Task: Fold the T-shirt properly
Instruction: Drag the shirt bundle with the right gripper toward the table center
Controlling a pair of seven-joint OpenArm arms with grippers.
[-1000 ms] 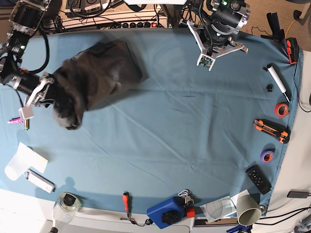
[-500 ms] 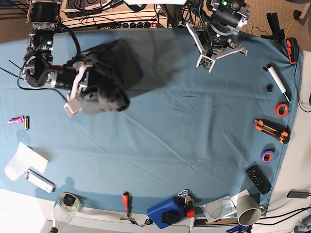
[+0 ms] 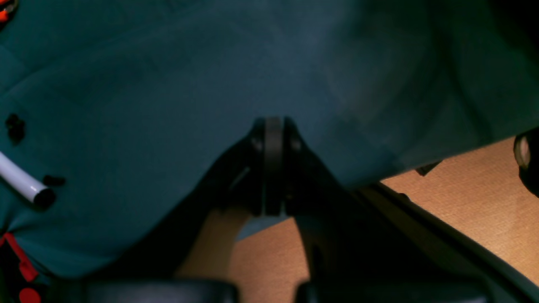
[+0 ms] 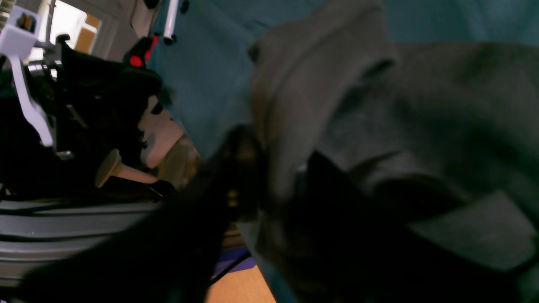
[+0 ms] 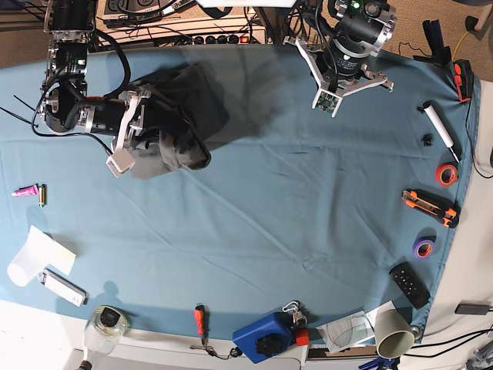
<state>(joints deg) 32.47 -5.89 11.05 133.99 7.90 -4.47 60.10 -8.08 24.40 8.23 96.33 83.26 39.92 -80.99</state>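
Dark charcoal cotton T-shirt point(image 5: 173, 116) sat bunched upper left on teal cloth point(image 5: 293, 200). Right gripper point(image 5: 137, 131) had fabric between parted jaws; left gripper point(image 3: 273, 126) was closed, empty.

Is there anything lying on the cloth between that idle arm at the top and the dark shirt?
Nothing visible does. Only bare teal table cloth lies between the left gripper and the T-shirt. The right gripper is already at the shirt.

Left tool point(image 3: 273, 168) shut at the far edge; right tool point(image 5: 142, 135) raised, jaws partly apart.
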